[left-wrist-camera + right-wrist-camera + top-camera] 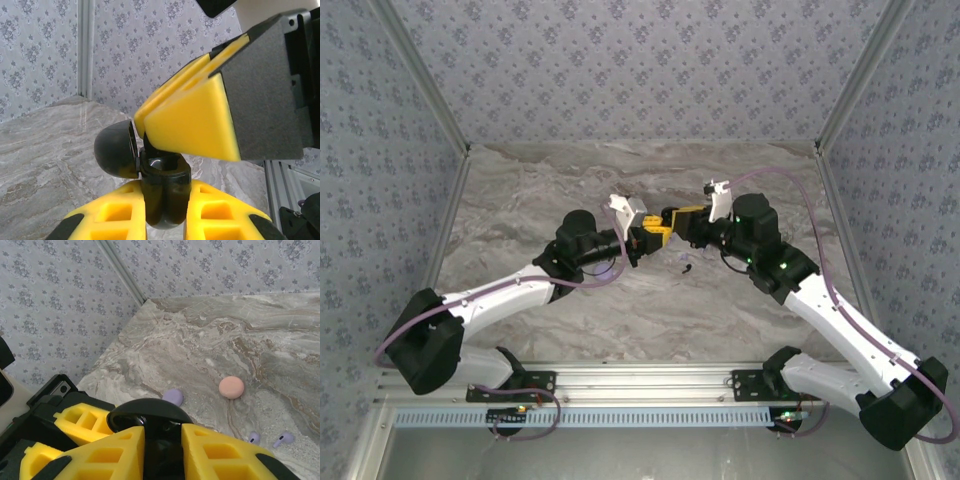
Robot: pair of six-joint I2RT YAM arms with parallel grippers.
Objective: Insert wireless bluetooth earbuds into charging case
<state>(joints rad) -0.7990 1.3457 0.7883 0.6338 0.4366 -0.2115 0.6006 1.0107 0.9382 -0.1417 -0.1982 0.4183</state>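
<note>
Left gripper (165,192): jaws clamped tight on black charging case (116,150), lid swung open. Right gripper (162,432): tips at the case's mouth, jaws near together; can't tell if a bud is pinched. Overhead, black earbud (687,265) on table (520,190), 5 o'clock from case. Two lilac earbuds (283,439) at 4 o'clock from pink case (231,387).

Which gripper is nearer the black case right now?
Left. The left gripper clamps the black case between its fingers; the right gripper has its fingertips at the case's open mouth, contact unclear.
</note>
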